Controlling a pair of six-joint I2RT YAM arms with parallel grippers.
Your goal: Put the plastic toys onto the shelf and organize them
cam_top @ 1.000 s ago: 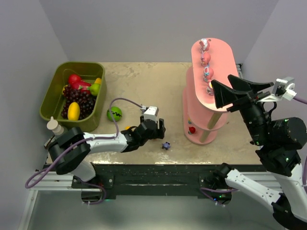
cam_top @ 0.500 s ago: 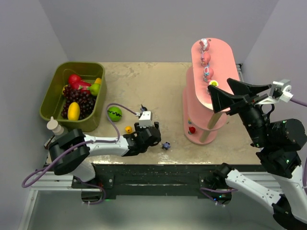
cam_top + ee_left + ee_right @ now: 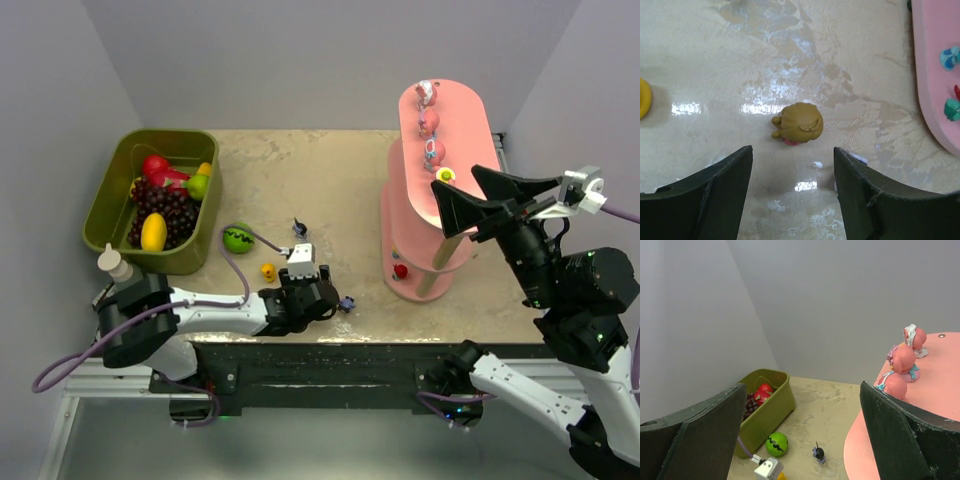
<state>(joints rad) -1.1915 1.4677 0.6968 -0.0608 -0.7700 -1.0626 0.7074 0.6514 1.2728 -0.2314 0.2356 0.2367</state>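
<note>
Pink three-tier plastic shelf (image 3: 470, 120) with tan posts stands at the right of the table and already carries part of the load. Three pink-headed plastic figurines (image 3: 900, 360) sit in a row along its top board, with a yellow-green figurine (image 3: 444, 174) at the near end. A small red figurine (image 3: 401, 270) shows on a lower board.

At the far left, the olive-green rectangular plastic bin (image 3: 105, 205) holds only fake fruit and seems no part of the job.

The right gripper (image 3: 458, 180) hangs over the near end of the top board, jaws spread wide with nothing between them, so it carries no toy.

The left gripper (image 3: 792, 155) is low over the table with its fingers apart. A small brown-topped figurine (image 3: 797, 123) lies just ahead of them, in line with the gap and untouched, near the shelf's foot. From above that toy is hidden by the gripper.

Three more toys are loose on the table: a tiny yellow figurine (image 3: 268, 270), a purple-blue one near the front edge and a tiny dark figurine (image 3: 298, 226) further back.

By my reckoning at least five toys are shelved and four are left to fetch. The brown-topped one looks set to be gripped next.
</note>
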